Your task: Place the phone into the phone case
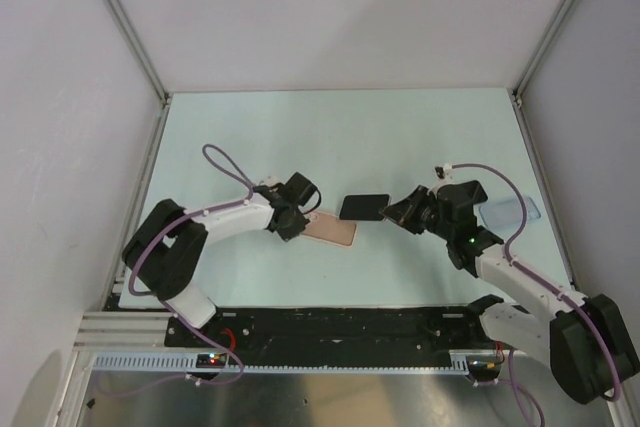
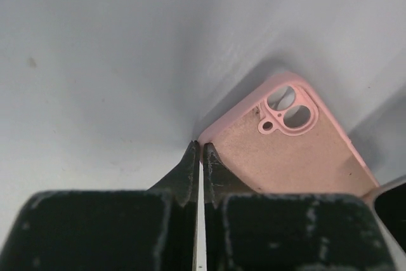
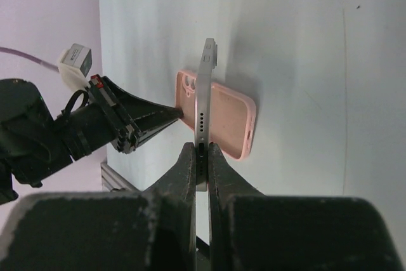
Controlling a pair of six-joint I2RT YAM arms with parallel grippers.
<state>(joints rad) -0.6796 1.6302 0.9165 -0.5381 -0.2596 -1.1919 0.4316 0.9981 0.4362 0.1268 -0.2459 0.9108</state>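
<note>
Your left gripper (image 2: 202, 152) has its fingers (image 2: 184, 179) closed to a thin slit, the tips pinching the corner rim of the pink case (image 2: 311, 160). The case lies on the table (image 2: 95, 61) with the inside up (the camera cutout is at the far end).

Near end of phone case (image 2: 311, 157) behind left claw (image 2: 202, 152)

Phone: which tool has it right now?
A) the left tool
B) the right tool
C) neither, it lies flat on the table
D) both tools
B: in the right wrist view the phone stands edge-on, clamped between the fingers of the right tool, while the left tool is closed at a corner of the pink case.
</note>
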